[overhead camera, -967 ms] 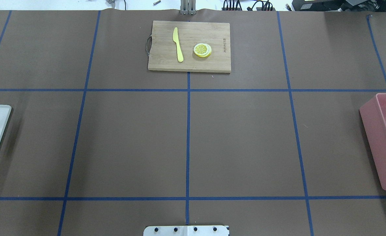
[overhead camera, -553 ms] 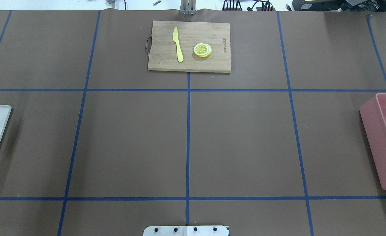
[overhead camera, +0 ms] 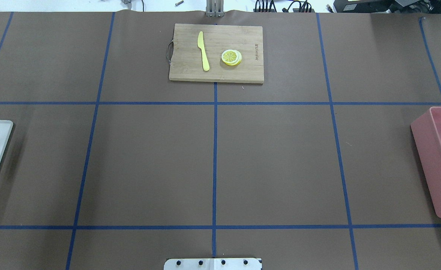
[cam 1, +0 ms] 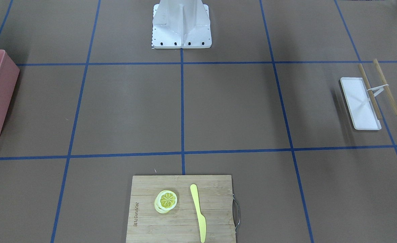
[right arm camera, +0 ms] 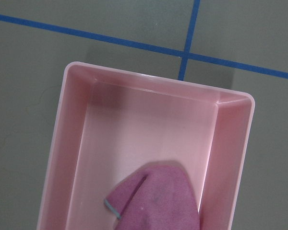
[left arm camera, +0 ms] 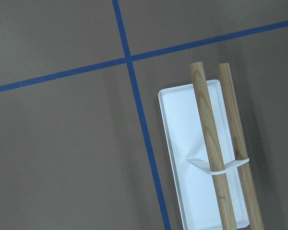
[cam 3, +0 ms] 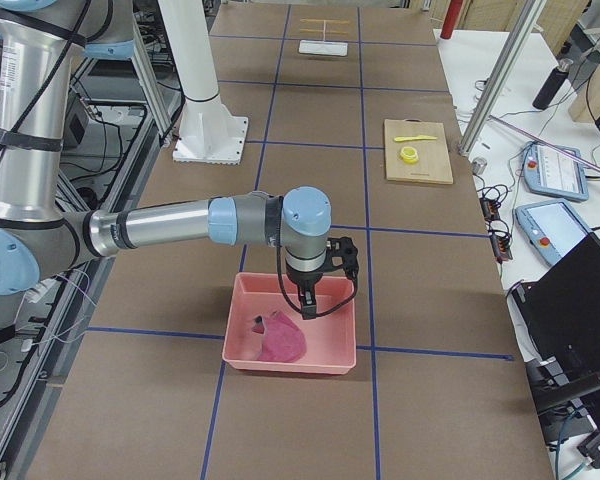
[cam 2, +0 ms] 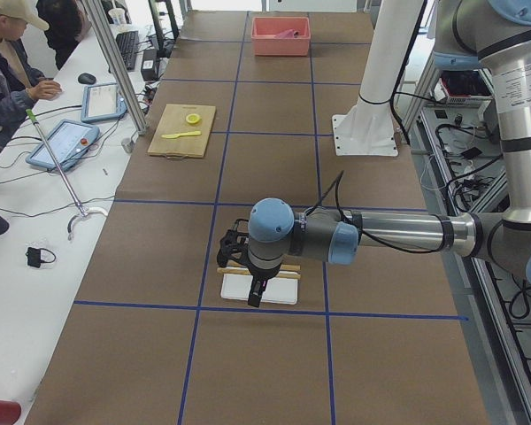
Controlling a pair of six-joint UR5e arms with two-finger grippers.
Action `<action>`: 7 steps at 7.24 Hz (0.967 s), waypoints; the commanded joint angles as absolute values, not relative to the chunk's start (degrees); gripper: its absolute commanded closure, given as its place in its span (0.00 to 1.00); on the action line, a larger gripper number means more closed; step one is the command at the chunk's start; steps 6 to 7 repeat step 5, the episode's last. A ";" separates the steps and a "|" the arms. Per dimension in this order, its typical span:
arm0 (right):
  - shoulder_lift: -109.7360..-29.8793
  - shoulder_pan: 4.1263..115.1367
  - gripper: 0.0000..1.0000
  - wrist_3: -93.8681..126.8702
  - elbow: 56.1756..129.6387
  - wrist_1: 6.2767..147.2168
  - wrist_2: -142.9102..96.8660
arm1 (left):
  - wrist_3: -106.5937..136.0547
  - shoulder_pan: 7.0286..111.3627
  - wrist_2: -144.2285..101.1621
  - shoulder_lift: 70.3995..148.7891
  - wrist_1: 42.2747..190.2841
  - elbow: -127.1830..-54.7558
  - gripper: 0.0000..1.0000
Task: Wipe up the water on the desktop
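Note:
The desktop (overhead camera: 280, 161) is a flat brown surface divided by blue tape lines; no wet patch shows on it in these views. A pink cloth (right arm camera: 158, 201) lies in a pink bin (right arm camera: 72, 143) at the table's right end (overhead camera: 430, 157). My right gripper (cam 3: 308, 305) hangs over that bin, above the cloth (cam 3: 280, 340). My left gripper (cam 2: 255, 294) hangs over a white tray (cam 2: 270, 290) at the table's left end. Both grippers show only in the side views, so I cannot tell whether they are open or shut.
Two wooden sticks (left arm camera: 209, 134) joined by a white clip lie across the white tray (left arm camera: 187, 143). A bamboo cutting board (overhead camera: 242, 37) at the far middle carries a yellow knife (overhead camera: 203, 52) and lemon slices (overhead camera: 230, 57). The robot's base (cam 1: 181, 23) stands at the near edge.

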State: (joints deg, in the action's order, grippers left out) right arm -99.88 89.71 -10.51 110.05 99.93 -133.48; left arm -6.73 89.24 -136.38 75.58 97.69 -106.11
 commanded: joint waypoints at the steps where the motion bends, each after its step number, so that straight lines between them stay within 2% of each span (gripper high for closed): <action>1: -98.17 89.74 0.00 -10.46 108.19 99.84 -132.98 | -6.94 89.30 -136.41 76.28 97.91 -106.17 0.02; 7: -98.35 89.74 0.00 -10.28 106.62 93.88 -132.63 | -6.94 89.38 -136.41 77.96 97.91 -106.17 0.02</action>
